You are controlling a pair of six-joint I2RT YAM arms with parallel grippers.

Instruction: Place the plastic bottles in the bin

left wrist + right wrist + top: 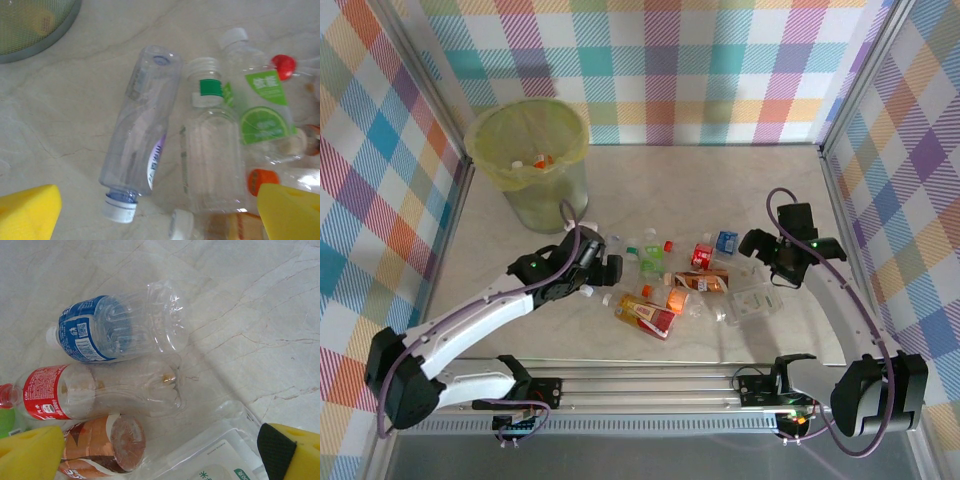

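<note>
The bottles (pixel 670 285) lie scattered in the middle of the worktop (pixel 720 180), between the two arms. The bin (pixel 527 160) stands at the far left corner, and a few orange and white pieces show inside its liner.

The left hand (pixel 603 270) hangs over the left edge of the pile with its jaws wide apart and nothing between them. Its wrist view looks down on a clear bottle (pixel 140 135) lying with its white cap towards the near side. Just to its right lie a green-banded bottle (pixel 210 150) and a lime-label bottle (pixel 260 105).

The right hand (pixel 768 258) is at the right edge of the pile, also spread wide and empty. Below it a blue-label bottle (pixel 120 327) and a red-label bottle (pixel 100 392) lie side by side and touching. A brown-label bottle (pixel 107 445) lies nearer.

These look empty, so they should be very light. The walls are thin, and some are already dented, so they will probably give under a squeeze rather than resist. The plastic is smooth and round and may roll or squirt out of a glancing pinch.

The clear bottle looks the easiest pick for the left hand, since bare worktop lies on its left side. A grip across its body near the label or shoulder, with the pads square to its length, seems best. For the right hand, the blue-label bottle has open worktop on its far side.
</note>
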